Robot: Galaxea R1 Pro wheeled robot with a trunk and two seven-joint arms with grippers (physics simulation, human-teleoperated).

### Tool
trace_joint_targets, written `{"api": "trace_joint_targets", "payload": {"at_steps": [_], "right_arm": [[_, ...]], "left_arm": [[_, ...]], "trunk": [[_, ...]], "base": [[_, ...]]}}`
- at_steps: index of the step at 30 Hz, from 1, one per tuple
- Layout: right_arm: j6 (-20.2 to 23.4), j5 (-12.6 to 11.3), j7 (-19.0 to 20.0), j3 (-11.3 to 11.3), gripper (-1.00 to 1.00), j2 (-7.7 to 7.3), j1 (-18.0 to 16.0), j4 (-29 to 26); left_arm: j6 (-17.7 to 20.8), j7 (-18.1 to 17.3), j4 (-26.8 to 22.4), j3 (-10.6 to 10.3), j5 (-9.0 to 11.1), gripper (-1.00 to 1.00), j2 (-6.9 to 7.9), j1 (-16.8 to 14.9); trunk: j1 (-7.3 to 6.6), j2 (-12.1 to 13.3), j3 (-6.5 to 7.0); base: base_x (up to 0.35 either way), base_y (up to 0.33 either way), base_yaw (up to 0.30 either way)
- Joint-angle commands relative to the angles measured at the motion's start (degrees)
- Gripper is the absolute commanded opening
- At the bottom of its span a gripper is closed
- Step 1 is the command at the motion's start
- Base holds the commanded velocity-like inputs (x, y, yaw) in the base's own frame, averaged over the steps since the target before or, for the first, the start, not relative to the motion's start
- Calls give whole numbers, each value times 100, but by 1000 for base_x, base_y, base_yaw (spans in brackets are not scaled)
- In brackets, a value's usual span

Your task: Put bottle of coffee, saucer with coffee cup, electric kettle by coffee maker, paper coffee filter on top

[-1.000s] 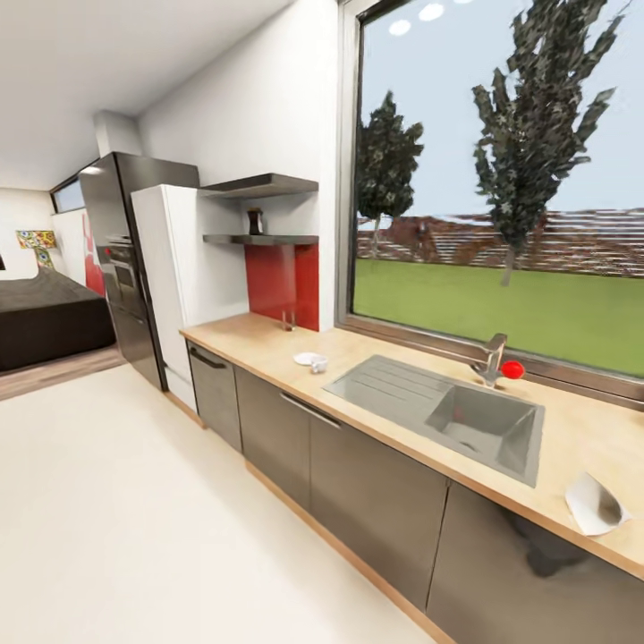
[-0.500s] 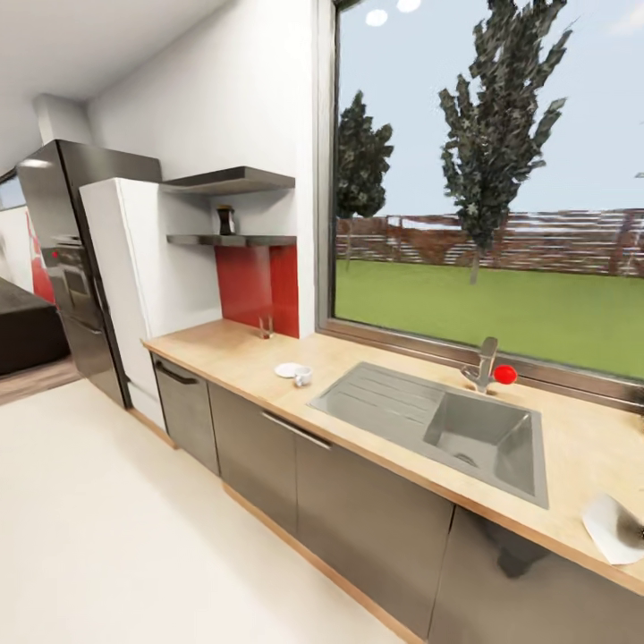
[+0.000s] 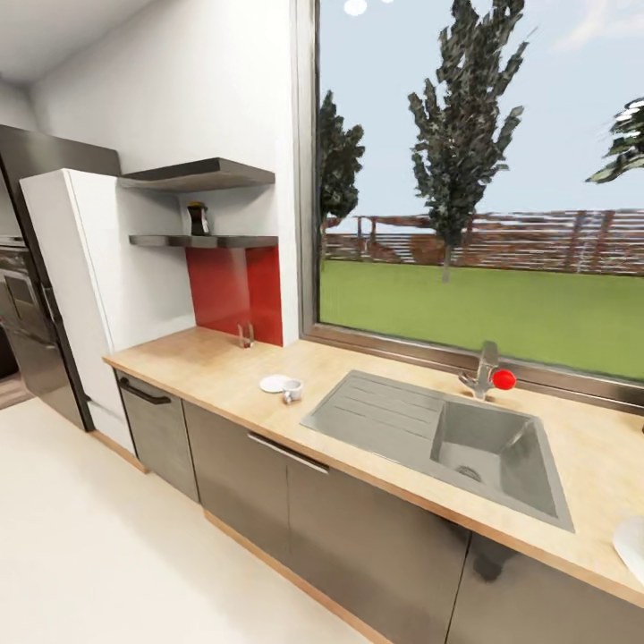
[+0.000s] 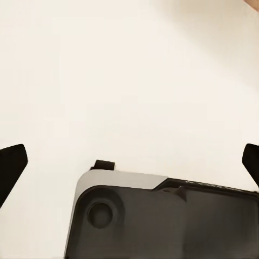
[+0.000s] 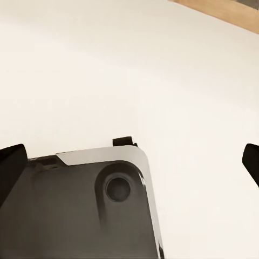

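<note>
Looking from the head view, the bench [image 3: 215, 376] is running past a sink [image 3: 483, 438] with a tap [image 3: 483, 368] and a red ball [image 3: 504, 379] under the window. The saucer [image 3: 271, 384] is lying on the bench with the cup [image 3: 292, 390] just beside it, and the coffee bottle [image 3: 198, 218] is standing on the shelf [image 3: 201, 241]. A white filter [image 3: 631, 546] is being cut off at the edge. Since a second ago the camera has been swinging right.

In the left wrist view, the left tool [image 4: 129, 162] is hanging over pale floor, tips wide apart.

In the right wrist view, the right tool [image 5: 129, 162] is likewise spread over floor.
</note>
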Motion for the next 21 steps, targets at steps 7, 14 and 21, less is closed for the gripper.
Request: {"api": "trace_joint_targets", "payload": {"at_steps": [7,14,21], "right_arm": [[-17,-46,-13,30,100,-1,-2,-1],[-17,-46,-14,30,100,-1,-2,-1],[-17,-52,-14,30,100,-1,-2,-1]], "left_arm": [[-24,7,3,-6,22,100,-5,-4],[-26,7,3,-6,22,100,-3,-4],[-26,7,3,-6,22,100,-4,-4]], "trunk": [[5,-7,-9],[5,-7,-9],[5,-7,-9]], "base": [[240,265,-4],[207,285,0],[196,289,-107]]}}
